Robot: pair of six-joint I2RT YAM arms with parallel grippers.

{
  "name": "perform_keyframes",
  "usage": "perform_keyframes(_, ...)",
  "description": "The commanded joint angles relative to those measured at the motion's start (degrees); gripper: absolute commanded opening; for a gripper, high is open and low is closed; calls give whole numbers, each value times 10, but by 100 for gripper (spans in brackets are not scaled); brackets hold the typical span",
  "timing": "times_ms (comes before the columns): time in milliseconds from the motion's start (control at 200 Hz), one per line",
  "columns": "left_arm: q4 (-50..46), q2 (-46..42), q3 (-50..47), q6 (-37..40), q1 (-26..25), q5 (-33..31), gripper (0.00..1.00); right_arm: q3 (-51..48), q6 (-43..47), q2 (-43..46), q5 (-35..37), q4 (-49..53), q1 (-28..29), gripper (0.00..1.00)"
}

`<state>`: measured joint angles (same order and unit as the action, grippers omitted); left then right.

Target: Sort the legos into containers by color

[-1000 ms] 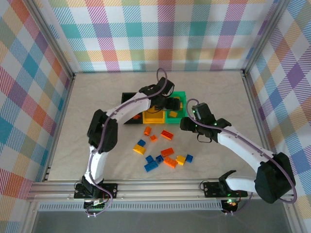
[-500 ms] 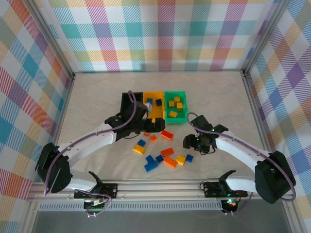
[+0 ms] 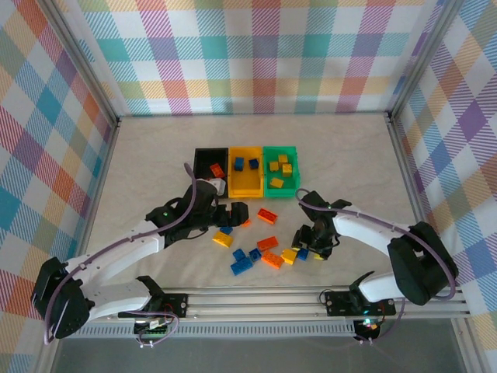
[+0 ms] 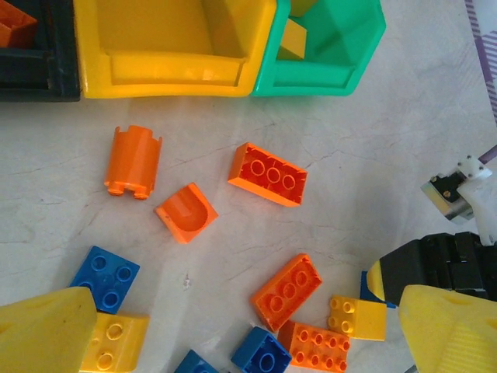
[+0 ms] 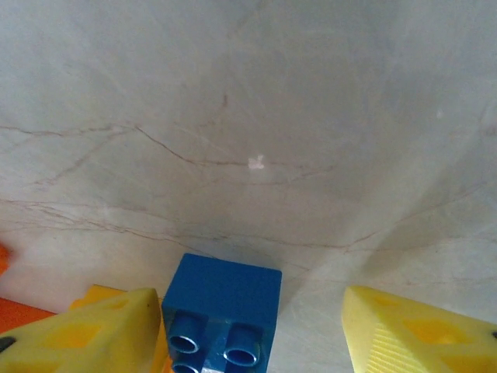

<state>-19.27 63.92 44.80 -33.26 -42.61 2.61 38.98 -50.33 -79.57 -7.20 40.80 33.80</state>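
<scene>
Three bins stand in a row: black (image 3: 203,158) with an orange brick, yellow (image 3: 245,185) with two blue bricks, green (image 3: 293,172) with yellow bricks. Loose legos lie in front of them, among them an orange brick (image 4: 267,174), an orange cylinder (image 4: 133,162) and another orange brick (image 4: 286,291). My left gripper (image 3: 235,216) (image 4: 248,346) hovers open over the pile, nothing between its fingers. My right gripper (image 3: 309,247) (image 5: 252,338) is open and low at the pile's right end. A blue brick (image 5: 221,307) (image 3: 302,252) sits between its fingers, close against the left one.
The bins' near walls (image 4: 171,74) lie just beyond the loose bricks. My right gripper's body (image 4: 439,268) crowds the pile's right side beside a yellow brick (image 4: 356,317). Bare tabletop (image 3: 349,155) stretches right of the bins, and metal frame rails (image 3: 256,299) border the table.
My left arm has drawn back from the bins and now sits over the loose pile. My right gripper has dropped down and back to straddle the blue brick.
</scene>
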Motion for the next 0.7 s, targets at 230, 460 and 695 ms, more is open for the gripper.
perform_keyframes(230,-1,-29,-27,1,12,-11,100,20,-12,-18,-14,29,12,40)
perform_keyframes(460,-30,-56,-39,0,20,-42,100,104,65,29,31,61,12,36)
perform_keyframes(695,-63,-97,-76,-17,29,-70,100,247,158,-58,34,-50,16,36)
